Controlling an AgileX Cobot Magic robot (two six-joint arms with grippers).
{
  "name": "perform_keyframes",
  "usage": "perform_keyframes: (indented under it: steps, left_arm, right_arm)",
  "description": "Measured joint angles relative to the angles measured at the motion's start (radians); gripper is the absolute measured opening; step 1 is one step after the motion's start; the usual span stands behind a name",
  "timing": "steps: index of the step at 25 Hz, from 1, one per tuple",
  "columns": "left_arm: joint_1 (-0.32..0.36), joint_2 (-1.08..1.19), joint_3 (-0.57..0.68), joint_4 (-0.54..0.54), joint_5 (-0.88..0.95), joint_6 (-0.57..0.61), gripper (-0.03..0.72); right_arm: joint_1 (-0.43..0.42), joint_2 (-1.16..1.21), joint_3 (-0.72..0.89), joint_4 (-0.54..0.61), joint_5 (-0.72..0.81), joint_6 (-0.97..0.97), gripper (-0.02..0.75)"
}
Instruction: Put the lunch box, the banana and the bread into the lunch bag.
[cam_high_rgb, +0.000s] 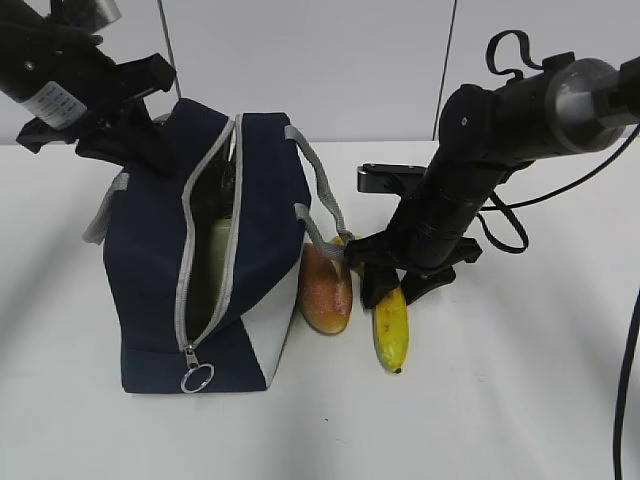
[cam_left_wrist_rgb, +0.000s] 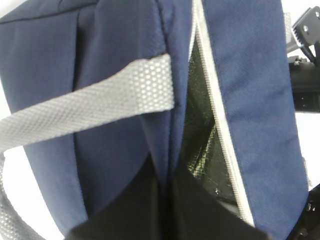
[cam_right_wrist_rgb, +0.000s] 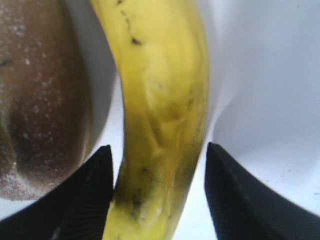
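With its jaws apart astride the banana on the worktop, beside the bread, the right gripper must close next. Left gripper pinches the lunch bag open.

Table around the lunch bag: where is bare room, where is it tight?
Bare table lies in front of the lunch bag and right of the banana. It is crowded between bag, bread and banana, where the right gripper straddles the banana.
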Motion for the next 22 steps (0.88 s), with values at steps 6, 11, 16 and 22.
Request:
perform_keyframes:
  steps: [6,11,16,22]
  left_arm:
    - [0.000,0.000,0.000,0.001,0.000,0.000,-0.003]
    - [0.000,0.000,0.000,0.001,0.000,0.000,-0.003]
    - [0.000,0.000,0.000,0.001,0.000,0.000,-0.003]
    - [0.000,0.000,0.000,0.002,0.000,0.000,-0.003]
  right_arm:
    - [0.000,0.000,-0.022,-0.018,0.036,0.013,0.331]
    - [0.000,0.000,-0.117,-0.243,0.165,0.160,0.330]
    - [0.000,0.000,-0.206,-0.451,0.313,0.270,0.330]
    - [0.000,-0.019,-0.289,-0.455,0.386,0.278,0.328]
